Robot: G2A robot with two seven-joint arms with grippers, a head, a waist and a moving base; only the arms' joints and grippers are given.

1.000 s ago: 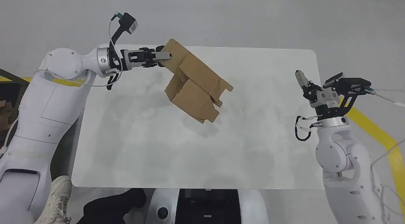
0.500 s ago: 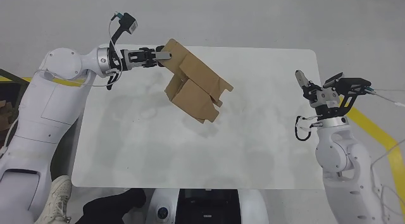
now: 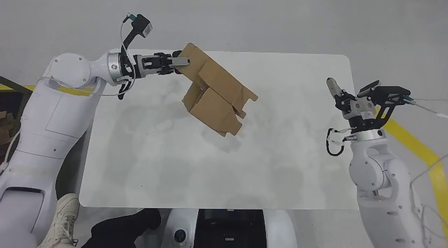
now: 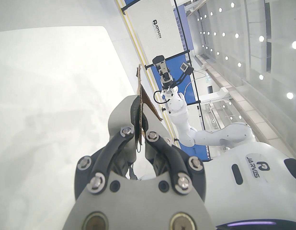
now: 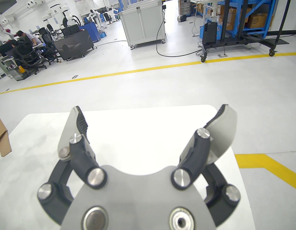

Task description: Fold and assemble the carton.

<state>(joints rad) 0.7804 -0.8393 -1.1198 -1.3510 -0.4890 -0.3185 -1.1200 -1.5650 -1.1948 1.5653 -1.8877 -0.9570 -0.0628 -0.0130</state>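
A brown cardboard carton [image 3: 213, 90], partly folded with loose flaps, hangs tilted above the white table [image 3: 280, 164] near its far left part. My left gripper [image 3: 180, 61] is shut on the carton's upper edge; the left wrist view shows that edge [image 4: 139, 111] clamped thin between the pads. My right gripper [image 3: 350, 92] stands open at the table's right edge, well apart from the carton, nothing between its fingers [image 5: 78, 123]. A corner of the carton [image 5: 0, 137] shows at the side of the right wrist view.
The table's rounded far right corner [image 5: 207, 108] lies just beyond the right gripper. Yellow floor lines [image 3: 409, 143] run past the table's right side. A shoe [image 3: 59, 220] rests on the floor by the near left corner.
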